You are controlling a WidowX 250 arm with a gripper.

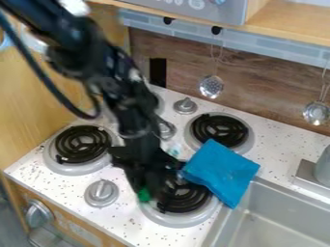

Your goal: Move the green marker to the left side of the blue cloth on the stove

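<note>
Blue cloth (222,169), just beside black claw (158,185)

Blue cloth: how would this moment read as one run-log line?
tool low over burner nearest sink | beside blue cloth | cloth overlapping burner and sink rim

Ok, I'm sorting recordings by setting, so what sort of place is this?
Probably a toy or mock-up kitchen: black coil burners are set in a speckled white countertop, a metal sink adjoins it, and a perforated ladle hangs behind.
</note>
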